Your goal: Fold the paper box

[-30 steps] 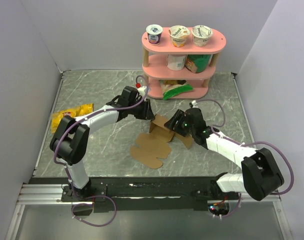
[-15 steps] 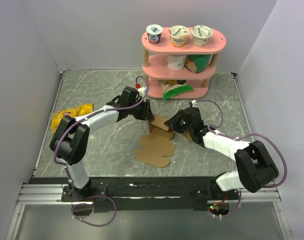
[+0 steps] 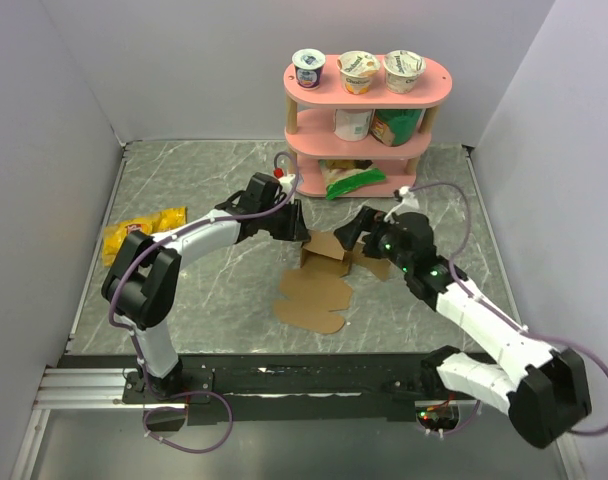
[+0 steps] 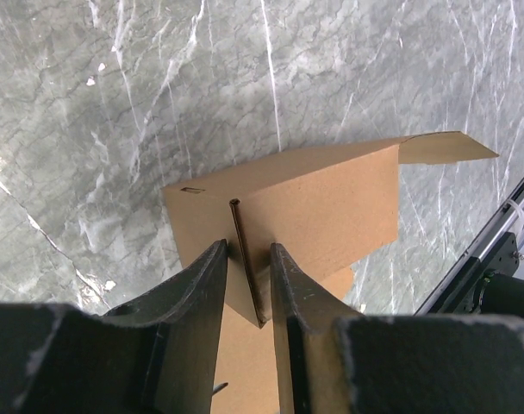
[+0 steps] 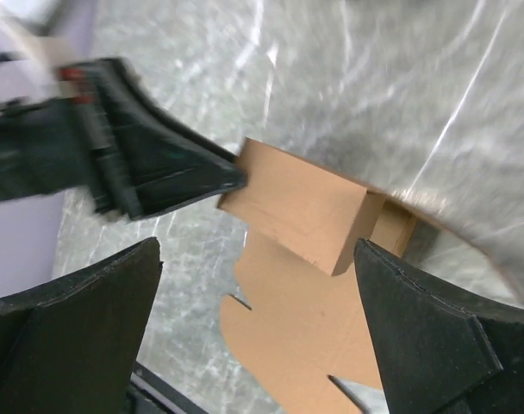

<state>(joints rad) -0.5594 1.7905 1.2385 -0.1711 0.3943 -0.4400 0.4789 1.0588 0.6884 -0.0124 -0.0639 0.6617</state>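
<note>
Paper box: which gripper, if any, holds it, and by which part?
The left gripper pinches the paper box by a raised flap's edge; the right gripper is open, empty.

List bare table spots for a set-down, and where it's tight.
Bare marble: back-left corner, between the left wall, the yellow snack bag and the pink shelf; also the right strip between the right arm and the right wall. Crowded: centre, where the left gripper pinches the paper box and the open right gripper hovers beside it.

No words or numbers can be read. The cups on the pink shelf and the yellow bag have printing, but it is too small. The paper box is plain brown.
</note>
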